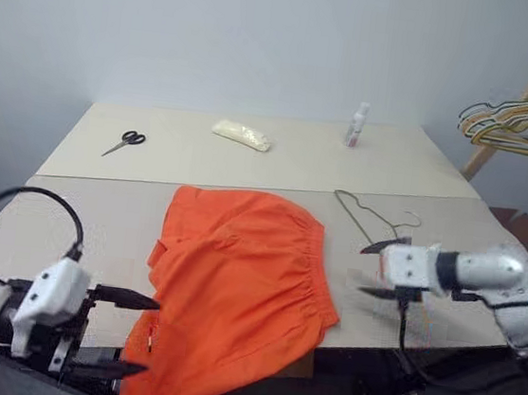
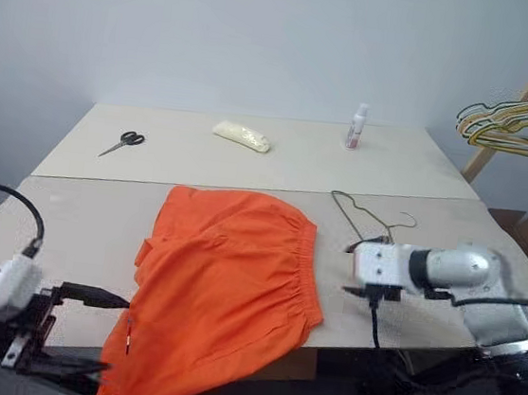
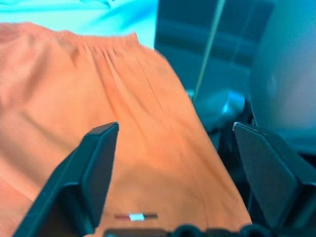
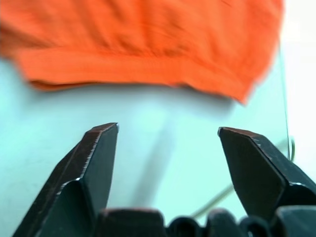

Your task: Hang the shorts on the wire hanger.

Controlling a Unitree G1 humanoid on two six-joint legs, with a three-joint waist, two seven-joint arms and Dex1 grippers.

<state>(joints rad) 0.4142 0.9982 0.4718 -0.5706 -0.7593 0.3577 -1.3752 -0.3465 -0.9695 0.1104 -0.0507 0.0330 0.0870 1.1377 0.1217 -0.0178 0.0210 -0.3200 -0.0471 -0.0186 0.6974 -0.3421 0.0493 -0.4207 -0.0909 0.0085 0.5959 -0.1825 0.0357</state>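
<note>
The shorts point(image 1: 239, 290) lie flat on the worktop point(image 1: 89, 225), in the lower middle of the frame. They are bright orange. One end hangs down over the near edge of the worktop. The wire hanger point(image 1: 369, 216) lies just right of the shorts, right of the middle of the frame. It is thin and grey, and its hook points to the right.

The left end effector point(image 1: 120, 332) is at the lower left of the frame, right beside the hanging part of the shorts. Its two black fingers point(image 3: 94, 170) are spread wide, and nothing is between them. The right end effector point(image 1: 382, 268) is at the right of the frame, close to the hanger. Its fingers point(image 4: 96, 163) are spread wide too, and it holds nothing.

Farther back, in the upper part of the frame, are scissors point(image 1: 124, 142), a small pale bag point(image 1: 242, 135) and a little white bottle point(image 1: 356, 124). At the upper right, a bunch of pale hangers point(image 1: 526, 118) hangs on a wooden rack.
</note>
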